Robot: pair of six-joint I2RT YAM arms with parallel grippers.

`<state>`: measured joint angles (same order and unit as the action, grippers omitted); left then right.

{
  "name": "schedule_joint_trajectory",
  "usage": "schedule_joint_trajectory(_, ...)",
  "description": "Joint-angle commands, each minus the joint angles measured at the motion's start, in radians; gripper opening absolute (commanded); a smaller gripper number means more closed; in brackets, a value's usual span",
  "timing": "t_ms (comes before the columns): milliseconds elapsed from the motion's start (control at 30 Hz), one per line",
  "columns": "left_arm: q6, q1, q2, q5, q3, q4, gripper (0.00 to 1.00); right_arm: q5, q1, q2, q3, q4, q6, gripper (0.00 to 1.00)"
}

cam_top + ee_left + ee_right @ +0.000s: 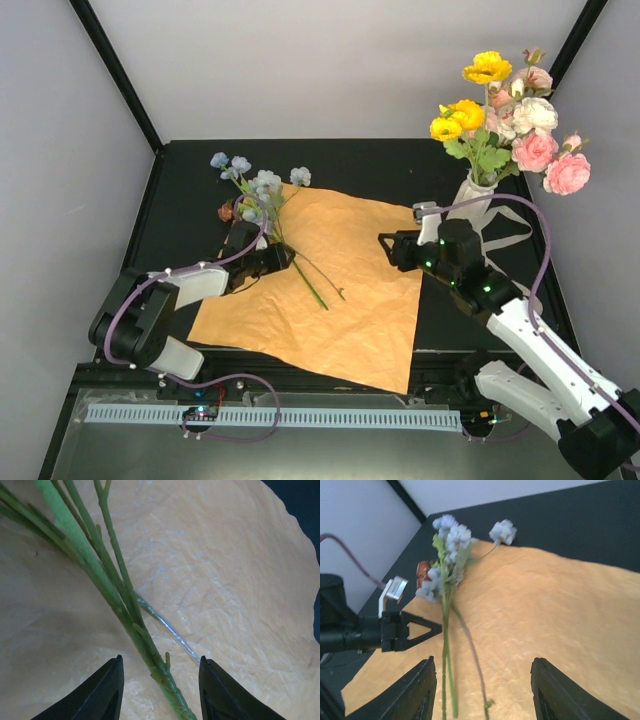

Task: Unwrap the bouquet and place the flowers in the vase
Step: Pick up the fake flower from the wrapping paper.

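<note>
The table (200, 180) holds one sheet of orange paper (350, 300), one white vase (478, 196), three yellow blooms (487, 67), one pale blue bunch (262, 184) and two hands, the left hand (289, 255) and the right hand (384, 246).

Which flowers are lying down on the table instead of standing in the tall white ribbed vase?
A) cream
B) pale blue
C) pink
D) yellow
B: the pale blue artificial flowers lie flat, partly on the flat orange paper sheet, while the yellow, pink and cream blooms stand in the tall white ribbed vase.
</note>
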<state>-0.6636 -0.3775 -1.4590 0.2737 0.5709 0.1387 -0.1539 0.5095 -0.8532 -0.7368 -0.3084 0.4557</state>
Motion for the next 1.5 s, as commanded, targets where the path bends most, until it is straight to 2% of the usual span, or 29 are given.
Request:
schedule_joint_trajectory(0, -0.027, 0.014, -0.038, 0.116, -0.008, 0.111, 0.44, -0.039, 0.084, -0.065, 0.024, 0.068, 0.032, 0.54)
schedule_joint_trajectory(233, -0.041, 0.040, -0.002, 0.177, -0.025, 0.088, 0.45, -0.016, 0.243, -0.232, -0.010, 0.123, 0.073, 0.54)
schedule_joint_trajectory(400, -0.045, 0.074, 0.056, 0.204, -0.014, 0.009, 0.47, -0.032, 0.322, -0.388, -0.056, 0.178, 0.073, 0.55)
schedule_joint_trajectory(567, -0.056, 0.112, 0.164, 0.204, -0.028, -0.042, 0.49, -0.138, 0.359, -0.591, -0.096, 0.232, 0.058, 0.54)
schedule_joint_trajectory(833, -0.025, 0.130, 0.236, 0.215, -0.034, -0.115, 0.52, -0.255, 0.383, -0.863, -0.174, 0.270, 0.036, 0.51)
schedule_joint_trajectory(1000, 0.003, 0.131, 0.250, 0.198, -0.044, -0.147, 0.53, -0.251, 0.389, -0.913, -0.185, 0.283, 0.029, 0.40)
schedule_joint_trajectory(1167, 0.005, 0.131, 0.254, 0.208, -0.057, -0.138, 0.52, -0.214, 0.389, -0.896, -0.174, 0.285, 0.022, 0.15)
schedule_joint_trajectory(1267, -0.002, 0.131, 0.244, 0.234, -0.056, -0.134, 0.52, -0.198, 0.388, -0.860, -0.153, 0.302, 0.021, 0.04)
schedule_joint_trajectory(1467, -0.076, 0.131, 0.264, 0.333, -0.084, -0.052, 0.54, -0.170, 0.390, -0.798, -0.110, 0.361, 0.011, 0.01)
